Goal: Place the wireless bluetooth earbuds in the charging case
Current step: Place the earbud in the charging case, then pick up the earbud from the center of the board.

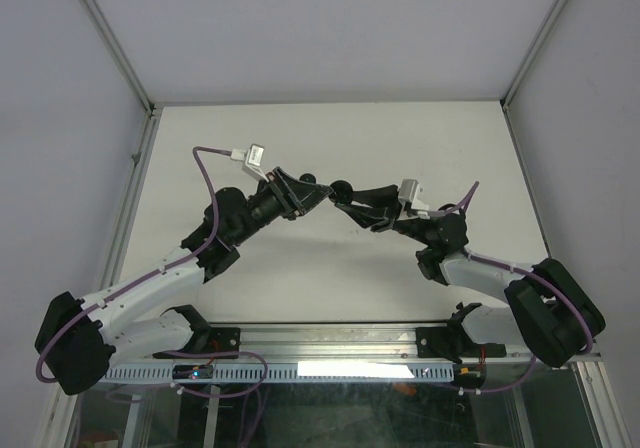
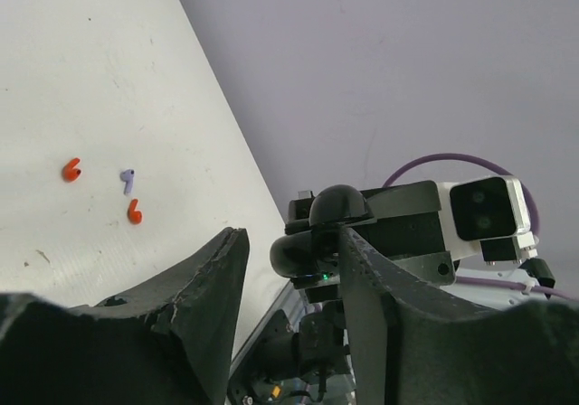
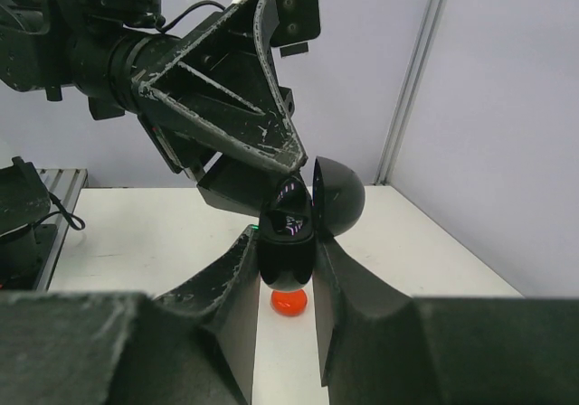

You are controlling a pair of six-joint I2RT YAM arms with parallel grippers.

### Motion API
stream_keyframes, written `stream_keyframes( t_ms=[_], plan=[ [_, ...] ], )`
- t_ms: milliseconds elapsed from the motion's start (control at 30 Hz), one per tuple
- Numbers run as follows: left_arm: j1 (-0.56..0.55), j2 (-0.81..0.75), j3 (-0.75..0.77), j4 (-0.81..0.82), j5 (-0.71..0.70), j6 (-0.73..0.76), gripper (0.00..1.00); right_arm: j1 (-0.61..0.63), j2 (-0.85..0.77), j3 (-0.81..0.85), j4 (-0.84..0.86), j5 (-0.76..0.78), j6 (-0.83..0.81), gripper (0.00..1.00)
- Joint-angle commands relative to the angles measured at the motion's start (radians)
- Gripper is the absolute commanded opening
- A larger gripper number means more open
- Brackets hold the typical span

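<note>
Right gripper (image 3: 287, 259): closed narrow on the black charging case (image 3: 288, 229), lid (image 3: 339, 197) swung open, held aloft over mid-table.
Left gripper (image 2: 291, 242): jaws parted, nothing seen between them, tips just beside the case.
Red earbuds (image 2: 71, 169), lilac earbud (image 2: 128, 181): loose on the table (image 2: 90, 61), well apart from the case.
Handling, judged: light, rigid, glossy, likely to slip or flick away. Pinch across the bulb, leaving the stem free.

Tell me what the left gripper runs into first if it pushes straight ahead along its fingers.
The open black charging case, held by the right gripper, sits directly ahead of the left gripper; the gap looks small, though depth is unclear.
</note>
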Motion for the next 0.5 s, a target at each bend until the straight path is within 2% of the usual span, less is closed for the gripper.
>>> stream_keyframes(
  t_ms=[0,100,267,467],
  plan=[
    [-0.005,-0.04,0.03,-0.06,-0.036,0.059,0.48,0.006,-0.026,0.004,0.117,0.031,0.001,0.0],
    [-0.004,-0.093,0.052,-0.148,-0.106,0.142,0.54,0.005,-0.027,-0.01,0.103,0.052,-0.019,0.0],
    [-0.005,-0.163,0.108,-0.405,-0.299,0.268,0.62,0.005,-0.039,-0.036,0.062,0.082,-0.055,0.0],
    [-0.001,-0.106,0.19,-0.73,-0.529,0.39,0.69,0.005,-0.062,-0.052,-0.011,0.093,-0.097,0.0]
  ],
)
